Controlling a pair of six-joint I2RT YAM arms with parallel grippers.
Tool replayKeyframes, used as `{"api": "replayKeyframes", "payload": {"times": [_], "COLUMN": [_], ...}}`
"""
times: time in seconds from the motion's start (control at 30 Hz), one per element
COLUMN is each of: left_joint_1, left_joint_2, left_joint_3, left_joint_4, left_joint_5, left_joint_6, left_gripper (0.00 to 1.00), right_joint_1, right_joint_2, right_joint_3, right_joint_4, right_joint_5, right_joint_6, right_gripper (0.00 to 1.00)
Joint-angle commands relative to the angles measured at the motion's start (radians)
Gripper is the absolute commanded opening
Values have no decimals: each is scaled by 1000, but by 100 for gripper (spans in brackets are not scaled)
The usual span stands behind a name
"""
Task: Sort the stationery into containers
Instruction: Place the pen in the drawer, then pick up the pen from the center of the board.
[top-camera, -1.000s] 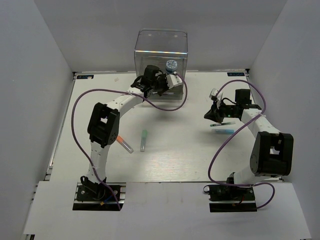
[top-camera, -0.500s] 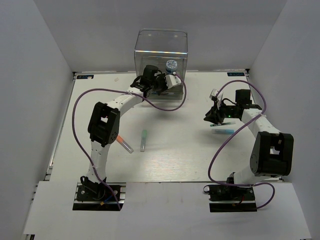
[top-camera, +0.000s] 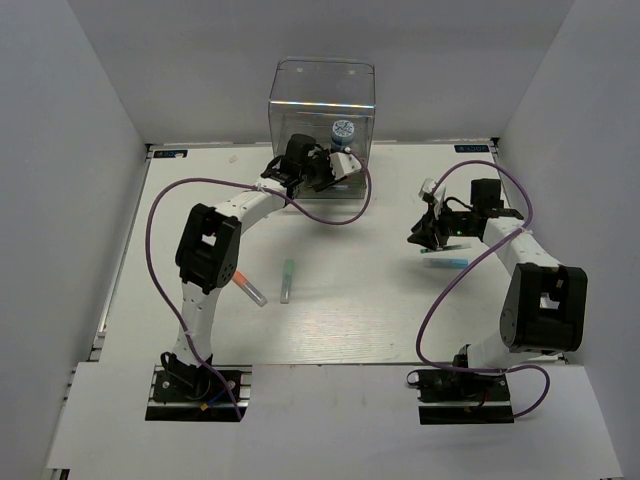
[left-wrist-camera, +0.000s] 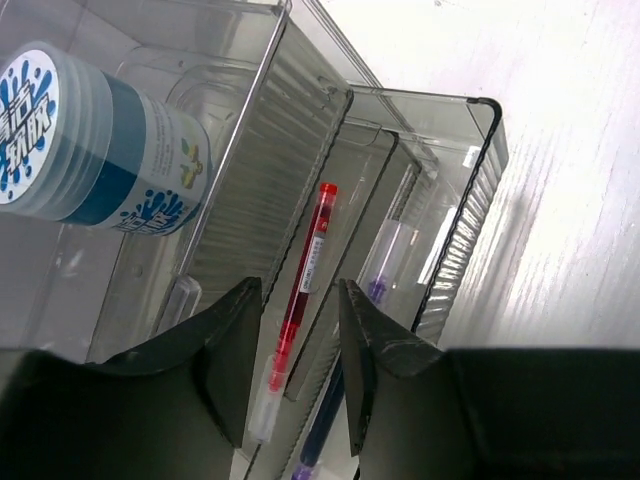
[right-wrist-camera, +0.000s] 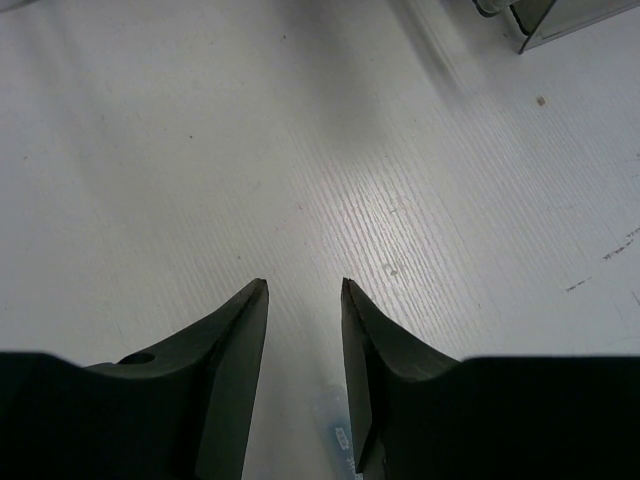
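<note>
Pen (left-wrist-camera: 308, 262), red, lies in drawer (left-wrist-camera: 470, 190) right between L gripper (left-wrist-camera: 297, 292) tips, long axis running away from them; jaws spread, not pinching it. R gripper (right-wrist-camera: 303, 287) jaws spread, empty; blue marker (right-wrist-camera: 334, 432) end just behind its tips, R arm nearest.

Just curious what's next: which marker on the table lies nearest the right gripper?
The light-blue marker, right beside the right gripper; the mint-green marker and orange-capped marker lie much farther away.

Overhead view, two close wrist views
</note>
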Motion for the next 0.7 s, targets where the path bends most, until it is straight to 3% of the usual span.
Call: {"api": "replayKeyframes", "payload": {"times": [0.0, 0.03, 0.17, 0.2, 0.37, 0.5, 0.67], "left_joint_1": [4, -6, -25, -25, -25, -3, -3], "left_joint_2": [-87, -98, -185, -204, -337, -448, -567], "left_joint_3": [-18, -18, 0, 0, -104, -248, -469], "left_joint_4": [42, 42, 0, 0, -12, 43, 94], "left_joint_5": [-3, -14, 35, 47, 96, 96, -84], "left_joint_6": [-18, -33, -125, -165, -458, -731, -1045], "left_gripper": [48, 56, 62, 74, 99, 99, 99], "right_joint_1": [-6, -7, -35, -41, -102, -148, -165], "right_joint_2": [-10, -15, -3, 10, 166, 240, 310], "right_joint_3": [46, 46, 86, 102, 305, 355, 398], "right_joint_4": [-21, -19, -15, -69, -303, -425, -524], "right_joint_5": [20, 28, 101, 137, 218, 299, 335], "right_joint_6": [-31, -38, -158, -188, -449, -606, -759], "right_gripper": [42, 42, 40, 40, 42, 49, 52]}}
